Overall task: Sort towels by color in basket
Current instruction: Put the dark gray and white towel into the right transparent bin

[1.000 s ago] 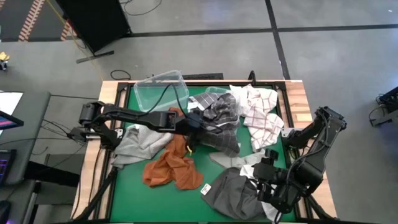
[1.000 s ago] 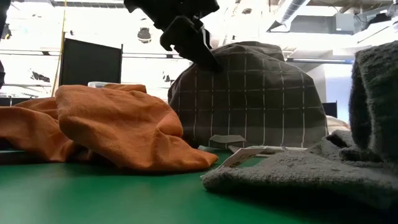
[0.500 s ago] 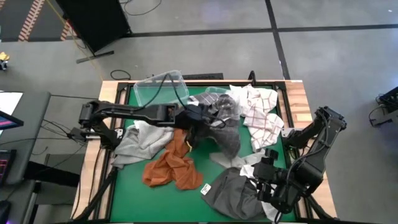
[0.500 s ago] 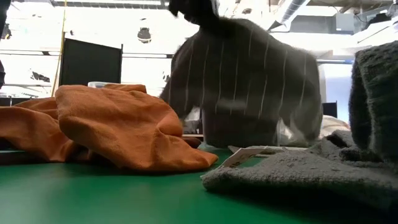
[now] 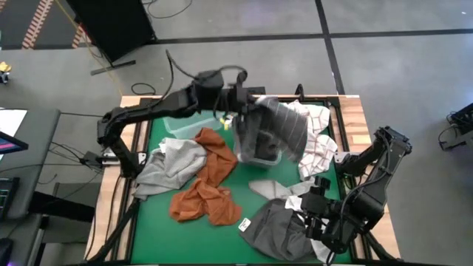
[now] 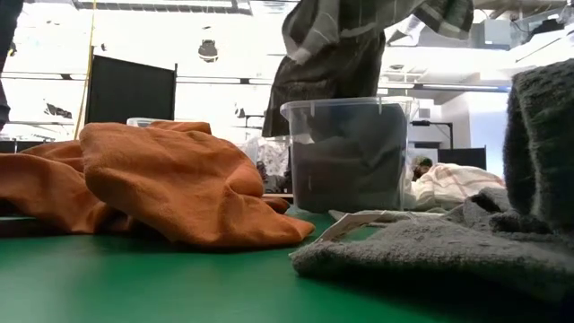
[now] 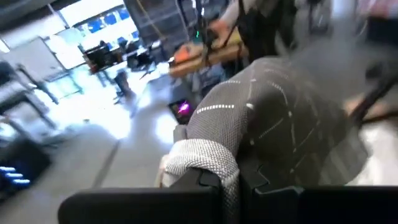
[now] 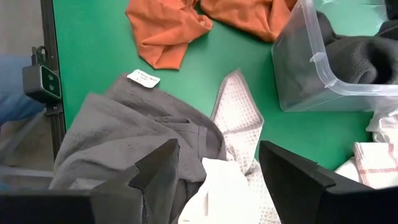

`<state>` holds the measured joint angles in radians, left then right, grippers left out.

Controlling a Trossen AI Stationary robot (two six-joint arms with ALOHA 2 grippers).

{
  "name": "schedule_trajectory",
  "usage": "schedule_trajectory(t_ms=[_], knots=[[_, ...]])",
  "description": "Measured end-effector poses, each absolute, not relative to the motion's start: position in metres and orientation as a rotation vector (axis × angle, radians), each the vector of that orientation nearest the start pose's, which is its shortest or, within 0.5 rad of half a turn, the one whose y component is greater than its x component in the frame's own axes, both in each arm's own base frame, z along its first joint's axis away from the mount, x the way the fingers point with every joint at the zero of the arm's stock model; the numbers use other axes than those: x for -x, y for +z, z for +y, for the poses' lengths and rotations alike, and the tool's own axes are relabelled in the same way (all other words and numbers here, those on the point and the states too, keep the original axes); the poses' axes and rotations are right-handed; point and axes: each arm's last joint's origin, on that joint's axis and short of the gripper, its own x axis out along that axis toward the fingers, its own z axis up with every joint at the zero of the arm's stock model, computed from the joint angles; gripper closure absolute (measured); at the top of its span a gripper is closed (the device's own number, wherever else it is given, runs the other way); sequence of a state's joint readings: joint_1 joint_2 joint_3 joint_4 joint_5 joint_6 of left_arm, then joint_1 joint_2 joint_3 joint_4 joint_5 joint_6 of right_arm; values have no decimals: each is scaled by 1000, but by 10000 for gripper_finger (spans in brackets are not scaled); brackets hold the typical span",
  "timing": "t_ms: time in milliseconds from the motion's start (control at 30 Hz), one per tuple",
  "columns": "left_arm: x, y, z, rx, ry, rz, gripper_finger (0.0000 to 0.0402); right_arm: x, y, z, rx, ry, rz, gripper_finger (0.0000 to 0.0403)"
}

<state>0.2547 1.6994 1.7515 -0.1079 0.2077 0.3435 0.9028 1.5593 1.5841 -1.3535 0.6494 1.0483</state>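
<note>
Your left tool (image 5: 247, 103) is clamped shut on the dark grey checked cloth (image 5: 277, 127), raised above the far middle of the green counter (image 5: 155, 225). The cloth hangs over a clear plastic bin (image 6: 348, 152) with dark cloth inside. Rust orange cloth (image 5: 207, 185) lies mid-counter, touching the light grey cloth (image 5: 166, 166) on its left. White red-checked cloth (image 5: 314, 144) sits far right. Your right tool (image 8: 214, 165) hovers with fingers wide over the dark grey terry towel (image 8: 124, 134) at the near right corner, holding nothing.
</note>
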Motion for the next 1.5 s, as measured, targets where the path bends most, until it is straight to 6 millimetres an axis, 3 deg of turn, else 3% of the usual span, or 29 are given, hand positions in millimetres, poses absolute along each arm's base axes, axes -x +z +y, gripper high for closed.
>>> schedule_trajectory(t_ms=[200,400,667,833,1100,1500], knots=[[-408,395,135,-42,-79,47,401,-189,346,211,-34,-279,887,152],[-438,346,162,71,-64,71,401,-190,346,212,-53,-271,873,152],[-433,309,189,35,-1,244,401,-183,346,220,-68,-245,866,152],[-421,278,186,-56,-55,538,401,-178,347,224,-56,-233,841,152],[-407,257,166,-260,-123,864,401,-180,347,221,-34,-254,832,152],[-431,214,132,-417,-236,1000,401,-182,347,217,-14,-286,813,152]])
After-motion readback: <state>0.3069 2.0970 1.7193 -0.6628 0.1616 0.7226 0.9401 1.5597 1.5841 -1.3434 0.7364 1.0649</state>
